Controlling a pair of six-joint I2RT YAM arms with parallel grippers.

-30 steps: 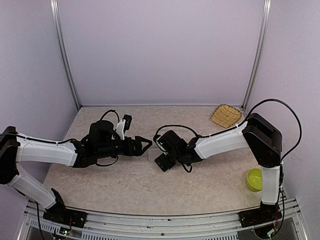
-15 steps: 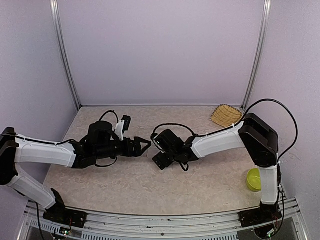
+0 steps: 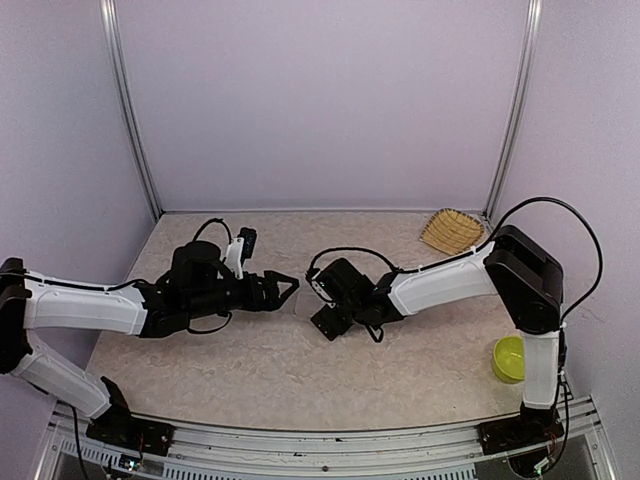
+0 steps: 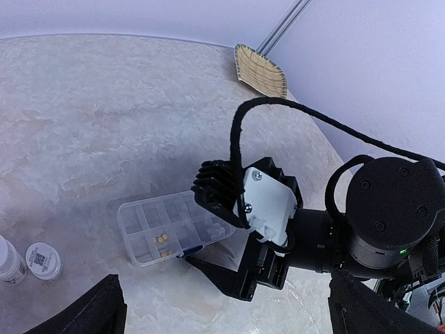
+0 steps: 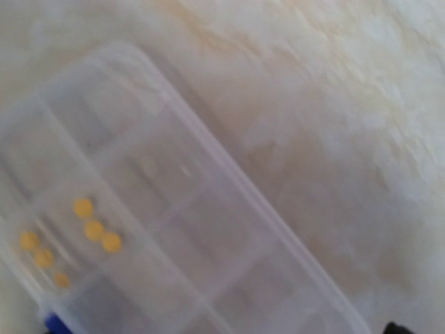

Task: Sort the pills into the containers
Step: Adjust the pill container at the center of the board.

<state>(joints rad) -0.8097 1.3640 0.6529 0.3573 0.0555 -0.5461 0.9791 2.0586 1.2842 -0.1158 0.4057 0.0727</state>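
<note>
R gripper hangs right over one end of the clear box, jaws spread wide w/ nothing btwn them that I can see. Its cam looks straight down into the cells, prob. to check contents or line up on the box before acting. Can't tell if the lid's up or down, too blurry.

L gripper sits just short of the box on the opposite side, pointing at it, fingers far apart & empty. My guess: it's parked there ready to steady the box or help out.

Pills: a few small yellow dots in a couple of neighbouring cells, close to the blue bit on the box edge, prob. a latch. Other cells in view look empty. Any loose pills round the box are too small to make out.

A white bottle & a round cap w/ a printed label stand near the box's end away from the R gripper, likely the pill source. Straw basket is well away from the box at the back. Green bowl is well away toward the R arm's base. Neither seems part of this step.

Table is beige marbled, matte. Pale lilac walls on three sides, metal posts at the back corners.
</note>
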